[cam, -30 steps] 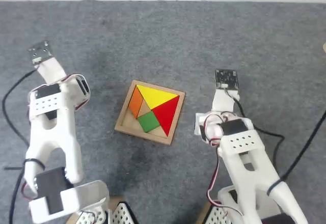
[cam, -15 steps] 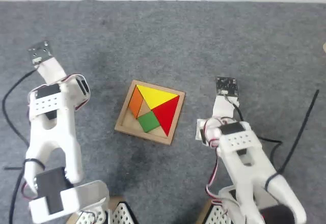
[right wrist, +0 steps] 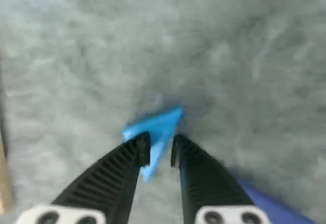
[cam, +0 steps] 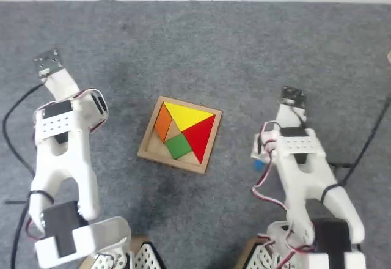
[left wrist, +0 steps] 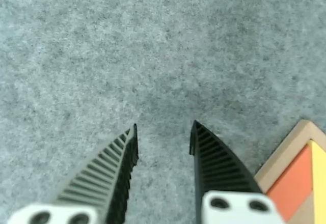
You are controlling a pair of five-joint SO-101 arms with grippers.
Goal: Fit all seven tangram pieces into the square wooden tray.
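Blue triangle (right wrist: pixel 155 124) is sitting under the jaws of the right gripper (right wrist: pixel 160 137), but that one isn't clamping it. It's lying on the grey carpet (cam: pixel 244 49), well apart from the wooden tray (cam: pixel 149 127).

I'm guessing it's a light, stiff, flat piece with smooth faces, so it's probably wanting to pivot in a two-finger pinch. One jaw seems to be over it and the other beside it, and I'm thinking a hold across the middle would be steadier.

The tray is already holding a yellow triangle (cam: pixel 186 115), a red triangle (cam: pixel 200 136), an orange piece (cam: pixel 162 123) and a green square (cam: pixel 178 145). Tan patches are showing between and below them, and I can't tell if that's bare floor or wood-coloured pieces.

Left gripper (left wrist: pixel 164 125) is hanging spread open over carpet near the tray's corner, gripping nothing.
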